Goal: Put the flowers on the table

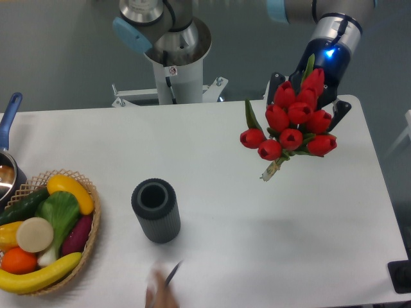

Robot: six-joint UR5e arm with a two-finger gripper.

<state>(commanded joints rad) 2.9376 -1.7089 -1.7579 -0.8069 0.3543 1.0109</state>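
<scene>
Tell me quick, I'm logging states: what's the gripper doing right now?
Gripper: closed on the flowers, holding them in the air above the table.

The end effector point(308, 96) hung over the far right of the white surface point(257, 218), mostly hidden behind the flowers point(292, 125); its dark fingers point(275, 83) showed either side of the bunch, held in their grip. Red buds faced the camera, pale bound stems pointing down-left, clear of the surface w/ a faint shadow below. A dark ribbed cylinder point(155, 210) stood upright near centre-left. At the left edge sat a wicker basket point(90, 231) w/ fruit & veg, a pot point(8, 167) w/ blue handle behind it. A blurred shape point(164, 289) lay at the near edge.
</scene>
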